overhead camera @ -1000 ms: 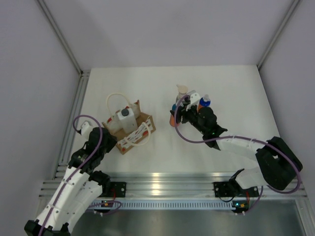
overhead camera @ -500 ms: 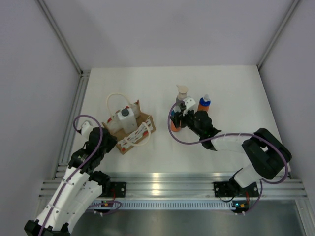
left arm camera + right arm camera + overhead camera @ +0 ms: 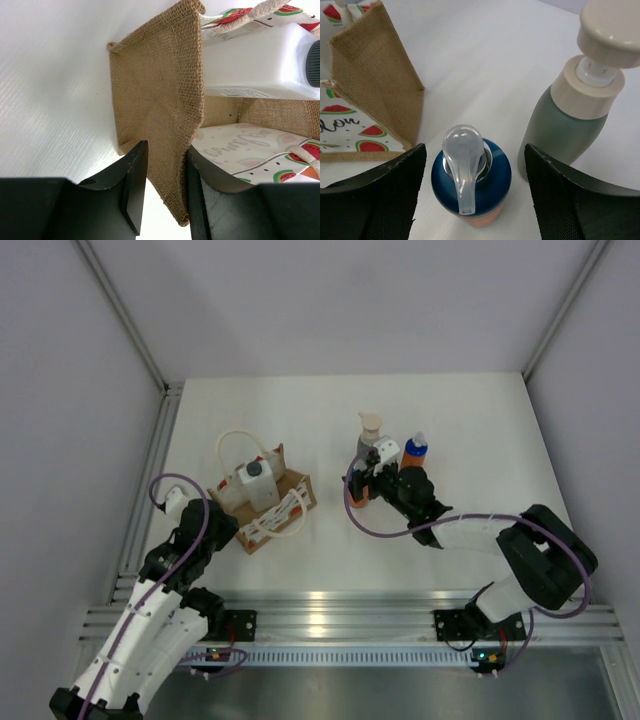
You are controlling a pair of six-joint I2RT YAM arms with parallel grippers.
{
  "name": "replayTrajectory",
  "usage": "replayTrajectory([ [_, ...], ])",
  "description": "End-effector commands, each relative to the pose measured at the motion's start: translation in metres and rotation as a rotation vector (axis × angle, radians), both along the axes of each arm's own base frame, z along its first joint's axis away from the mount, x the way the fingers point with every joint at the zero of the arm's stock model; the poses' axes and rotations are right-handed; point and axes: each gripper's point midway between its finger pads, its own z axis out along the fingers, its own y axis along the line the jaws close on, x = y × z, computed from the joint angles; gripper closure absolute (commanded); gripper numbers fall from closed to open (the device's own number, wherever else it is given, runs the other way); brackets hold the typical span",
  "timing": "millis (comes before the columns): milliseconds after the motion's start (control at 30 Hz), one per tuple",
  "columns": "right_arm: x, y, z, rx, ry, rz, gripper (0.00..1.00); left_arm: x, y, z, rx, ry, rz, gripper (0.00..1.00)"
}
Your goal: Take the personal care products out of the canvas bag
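Where the canvas bag [image 3: 262, 502] lies: on the left half of the table [image 3: 470, 410], with the white bottle [image 3: 250, 60] in its open mouth.
Left gripper [image 3: 165, 200]: fingers pinched on the bag's burlap end panel, near a top corner.
Right gripper [image 3: 472, 165]: fingers spread wide, one on each side of the near orange bottle [image 3: 470, 185], touching neither side.
Top view only: the second orange bottle [image 3: 415, 450] stands just right of the grey bottle [image 3: 368, 443], beyond the right gripper.
Both wrist views: a watermelon print on the bag's panels.
Right wrist only: a clear nozzle on the near bottle's blue cap. The grey bottle is just beside it but apart, and a burlap corner of the bag shows at the left.
Open room: a bare strip of table separates the bag from the bottle group. Bare surface runs from the bottles to the far and right edges.
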Motion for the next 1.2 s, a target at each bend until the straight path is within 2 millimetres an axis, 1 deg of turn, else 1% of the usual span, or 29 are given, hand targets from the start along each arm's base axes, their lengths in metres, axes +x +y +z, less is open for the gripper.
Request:
replayTrajectory([
  [0, -0.003, 0.006, 0.055, 0.106, -0.130, 0.028, 0.23, 0.001, 0.003, 0.006, 0.015, -0.024, 0.000, 0.61],
  [33, -0.004, 0.004, 0.057, 0.106, -0.134, 0.024, 0.23, 0.001, 0.003, 0.006, 0.012, -0.023, 0.000, 0.60],
  [67, -0.006, 0.002, 0.067, 0.122, -0.149, 0.024, 0.23, 0.001, 0.002, 0.006, 0.009, -0.023, -0.002, 0.59],
  [133, -0.010, 0.000, 0.072, 0.125, -0.148, 0.026, 0.23, 0.001, 0.002, 0.006, 0.011, -0.021, -0.003, 0.59],
  [167, -0.013, -0.001, 0.082, 0.138, -0.161, 0.029, 0.22, 0.001, 0.002, 0.006, 0.008, -0.023, -0.003, 0.59],
  [267, -0.021, 0.000, 0.099, 0.148, -0.171, 0.046, 0.22, 0.001, 0.002, 0.007, 0.010, -0.023, -0.003, 0.56],
  [300, -0.024, 0.003, 0.103, 0.151, -0.170, 0.060, 0.22, 0.002, 0.002, 0.008, 0.009, -0.027, -0.003, 0.56],
  [333, -0.029, 0.009, 0.117, 0.165, -0.184, 0.094, 0.21, 0.001, 0.002, 0.008, 0.009, -0.026, -0.003, 0.56],
  [367, -0.032, 0.015, 0.111, 0.139, -0.153, 0.126, 0.21, 0.002, 0.002, 0.008, 0.010, -0.026, -0.001, 0.55],
  [400, -0.038, 0.025, 0.114, 0.133, -0.141, 0.170, 0.21, 0.002, 0.002, 0.009, 0.009, -0.029, -0.001, 0.55],
  [433, -0.039, 0.036, 0.134, 0.145, -0.155, 0.202, 0.22, 0.002, 0.003, 0.008, 0.010, -0.028, 0.002, 0.55],
  [467, -0.040, 0.044, 0.113, 0.083, -0.072, 0.216, 0.22, 0.002, 0.003, 0.007, 0.009, -0.027, 0.002, 0.55],
  [500, -0.047, 0.057, 0.114, 0.063, -0.048, 0.246, 0.22, 0.002, 0.003, 0.007, 0.011, -0.026, 0.004, 0.56],
  [533, -0.046, 0.069, 0.133, 0.068, -0.059, 0.258, 0.23, 0.002, 0.003, 0.007, 0.010, -0.027, 0.003, 0.55],
  [567, -0.056, 0.088, 0.120, 0.015, -0.039, 0.311, 0.22, 0.002, 0.003, 0.007, 0.010, -0.027, 0.003, 0.55],
  [600, -0.063, 0.096, 0.110, -0.047, -0.017, 0.346, 0.22, 0.002, 0.003, 0.008, 0.010, -0.028, 0.001, 0.55],
  [633, -0.062, 0.112, 0.115, -0.086, -0.045, 0.388, 0.22, 0.002, 0.002, 0.007, 0.009, -0.024, -0.002, 0.55],
  [667, -0.074, 0.126, 0.109, -0.122, -0.042, 0.438, 0.21, 0.002, 0.002, 0.008, 0.008, -0.027, -0.002, 0.56],
  [700, -0.078, 0.131, 0.100, -0.175, -0.021, 0.464, 0.21, 0.002, 0.002, 0.008, 0.009, -0.027, -0.003, 0.55],
  [733, -0.078, 0.142, 0.112, -0.183, -0.049, 0.495, 0.21, 0.002, 0.002, 0.008, 0.010, -0.026, -0.006, 0.55],
  [767, -0.077, 0.150, 0.098, -0.241, -0.057, 0.528, 0.21, 0.002, 0.002, 0.008, 0.013, -0.025, -0.008, 0.55],
  [833, -0.075, 0.165, 0.097, -0.284, -0.090, 0.597, 0.21, 0.003, 0.002, 0.010, 0.012, -0.029, -0.008, 0.55],
  [867, -0.077, 0.169, 0.092, -0.314, -0.085, 0.631, 0.21, 0.003, 0.002, 0.010, 0.014, -0.029, -0.009, 0.55],
  [933, -0.077, 0.182, 0.089, -0.363, -0.113, 0.719, 0.22, 0.003, 0.002, 0.009, 0.020, -0.029, -0.010, 0.55],
  [1000, -0.080, 0.189, 0.084, -0.397, -0.131, 0.793, 0.23, 0.003, 0.003, 0.009, 0.023, -0.029, -0.011, 0.55],
  [1033, -0.080, 0.198, 0.083, -0.410, -0.165, 0.847, 0.23, 0.003, 0.002, 0.009, 0.023, -0.030, -0.013, 0.55],
  [1100, -0.075, 0.202, 0.075, -0.431, -0.173, 0.865, 0.24, 0.003, 0.002, 0.009, 0.024, -0.028, -0.017, 0.55],
  [1133, -0.071, 0.207, 0.072, -0.438, -0.187, 0.879, 0.25, 0.002, 0.001, 0.008, 0.023, -0.024, -0.019, 0.55],
  [1167, -0.066, 0.206, 0.067, -0.444, -0.179, 0.887, 0.25, 0.002, 0.001, 0.008, 0.020, -0.025, -0.020, 0.55],
])
